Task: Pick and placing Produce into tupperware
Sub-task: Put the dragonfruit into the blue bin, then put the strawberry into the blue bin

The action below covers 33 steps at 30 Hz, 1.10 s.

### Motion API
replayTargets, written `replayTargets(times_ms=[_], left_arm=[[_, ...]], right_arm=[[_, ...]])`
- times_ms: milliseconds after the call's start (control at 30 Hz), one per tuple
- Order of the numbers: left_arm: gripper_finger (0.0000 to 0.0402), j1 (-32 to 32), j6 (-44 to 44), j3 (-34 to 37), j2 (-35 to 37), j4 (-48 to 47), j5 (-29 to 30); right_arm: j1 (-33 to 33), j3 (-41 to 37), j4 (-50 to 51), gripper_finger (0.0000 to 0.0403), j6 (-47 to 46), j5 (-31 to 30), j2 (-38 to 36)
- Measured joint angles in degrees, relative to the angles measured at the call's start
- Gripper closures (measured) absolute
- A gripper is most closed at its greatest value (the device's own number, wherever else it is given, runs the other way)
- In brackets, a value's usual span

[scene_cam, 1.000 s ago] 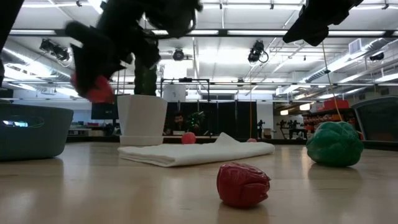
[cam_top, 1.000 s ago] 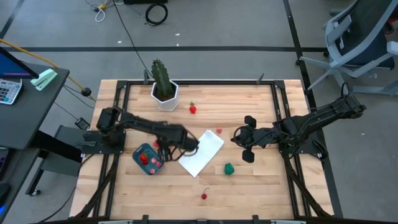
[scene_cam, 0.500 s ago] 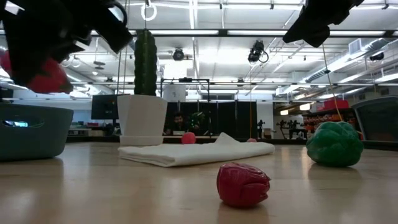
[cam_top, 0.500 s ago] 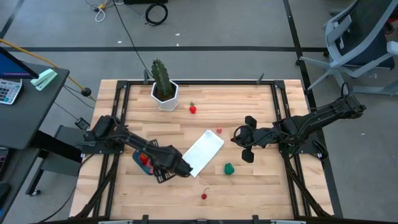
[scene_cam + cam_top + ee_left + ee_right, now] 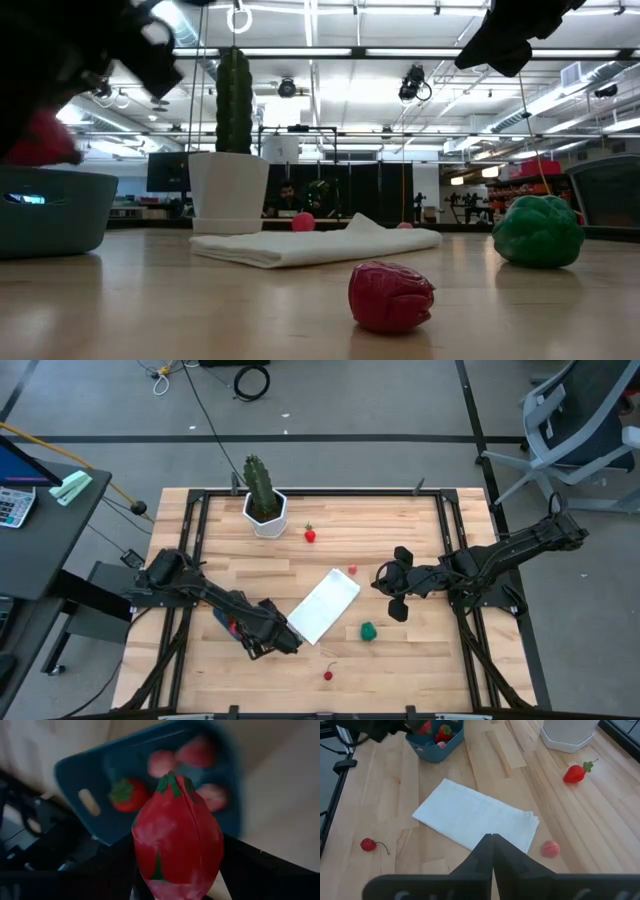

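Note:
My left gripper [image 5: 264, 639] holds a red toy strawberry [image 5: 176, 840] and hangs over the teal tupperware [image 5: 95, 795]. The tub holds a strawberry [image 5: 127, 794] and pinkish balls, and my arm mostly hides it in the high view [image 5: 223, 618]. Lying loose on the table are a strawberry [image 5: 310, 535], a pink ball [image 5: 352, 570], a green piece [image 5: 369, 631] and a cherry [image 5: 328, 675]. My right gripper [image 5: 393, 582] waits shut above the table's right half. My left gripper pinches the red strawberry between its two fingers [image 5: 112, 870], one on each side of the fruit's broad body [image 5: 150, 860]. The fruit is lifted clear above the tub, its green leafy end [image 5: 170, 782] pointing away from the wrist toward the tub.
A folded white cloth lies slanted mid-table, just right of the tub. A tall green cactus [image 5: 258, 480] stands in a white hexagonal pot [image 5: 268, 518] at the far edge. In the low view the cherry [image 5: 390, 295] and the green piece [image 5: 538, 232] are nearest.
My left gripper, still holding the strawberry, has swung from the white cloth's left end toward the near edge and a little left, and now hangs over the tub. It moved fast at first, then slowed. The right arm has kept still.

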<state>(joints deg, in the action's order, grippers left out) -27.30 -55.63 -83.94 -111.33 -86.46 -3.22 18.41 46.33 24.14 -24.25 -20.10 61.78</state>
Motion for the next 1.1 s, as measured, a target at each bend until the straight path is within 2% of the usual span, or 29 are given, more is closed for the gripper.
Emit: replayTargets(times_ms=[200, 533, 700, 933, 1100], left_arm=[[0.0152, -0.31, -1.20, 8.31, -0.02, 2.24, -0.34], [0.0150, -0.27, 6.56, 12.36, -0.02, 16.35, -0.44], [0.0141, -0.25, 7.60, 12.36, 0.00, 14.84, 1.11], [0.0130, 0.14, 8.63, 12.34, 0.00, 4.79, 1.23], [0.0131, 0.52, 10.10, 12.26, 0.00, 3.92, 1.24]], right_arm=[[0.11, 0.02, -0.03, 0.0389, -0.03, 0.00, 0.00], [0.11, 0.02, -0.01, 0.0388, 0.21, -0.02, 0.00], [0.11, 0.02, 0.00, 0.0389, 0.24, -0.02, 0.00], [0.11, 0.02, 0.00, 0.0389, 0.31, -0.02, 0.00], [0.11, 0.02, 0.00, 0.0389, 0.37, -0.02, 0.00]])
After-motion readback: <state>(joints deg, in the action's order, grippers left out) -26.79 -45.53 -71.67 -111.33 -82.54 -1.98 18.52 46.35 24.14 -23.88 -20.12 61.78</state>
